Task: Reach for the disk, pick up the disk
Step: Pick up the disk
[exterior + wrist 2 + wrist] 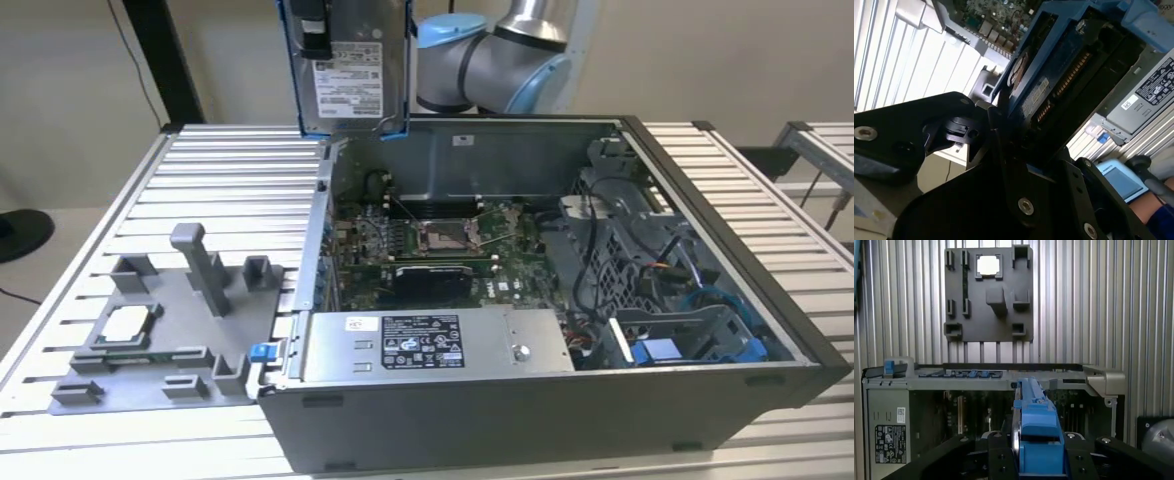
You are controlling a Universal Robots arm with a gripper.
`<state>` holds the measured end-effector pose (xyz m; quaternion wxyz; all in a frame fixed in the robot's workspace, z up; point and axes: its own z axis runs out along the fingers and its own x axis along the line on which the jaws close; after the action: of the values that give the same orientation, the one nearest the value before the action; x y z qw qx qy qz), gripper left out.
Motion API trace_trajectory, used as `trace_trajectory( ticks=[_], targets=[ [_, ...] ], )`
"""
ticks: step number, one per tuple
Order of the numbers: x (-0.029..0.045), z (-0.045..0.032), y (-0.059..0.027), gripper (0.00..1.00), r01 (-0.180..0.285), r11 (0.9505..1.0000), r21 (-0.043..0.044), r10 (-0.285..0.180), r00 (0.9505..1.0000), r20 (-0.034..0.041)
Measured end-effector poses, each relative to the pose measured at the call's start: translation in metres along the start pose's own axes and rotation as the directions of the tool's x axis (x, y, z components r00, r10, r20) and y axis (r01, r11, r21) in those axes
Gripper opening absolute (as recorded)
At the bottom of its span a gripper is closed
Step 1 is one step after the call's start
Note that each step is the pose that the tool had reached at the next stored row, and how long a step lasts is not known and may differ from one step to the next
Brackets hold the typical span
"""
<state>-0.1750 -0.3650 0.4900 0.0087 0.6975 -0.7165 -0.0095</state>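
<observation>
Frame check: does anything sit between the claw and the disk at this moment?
Nothing visible does. The claw is closed on the disk, which the exterior view shows held upright on edge above the open computer case.

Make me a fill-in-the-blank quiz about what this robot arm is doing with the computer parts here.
1. The gripper holds the disk in the air ____ the open computer case.
2. The plastic frame along the disk's edges is coloured ____.
3. The small square chip sits in the grey fixture, which lies on the exterior view's ____ of the case.
Missing words: above; blue; left.
</observation>
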Motion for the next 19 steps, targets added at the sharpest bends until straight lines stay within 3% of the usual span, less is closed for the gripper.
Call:
trace_trajectory(
  ticks=[19],
  targets=[
    [-0.0023,-0.0022,-0.0864,0.0,0.0,1.0,0.0,0.0,1.0,0.0]
  ],
)
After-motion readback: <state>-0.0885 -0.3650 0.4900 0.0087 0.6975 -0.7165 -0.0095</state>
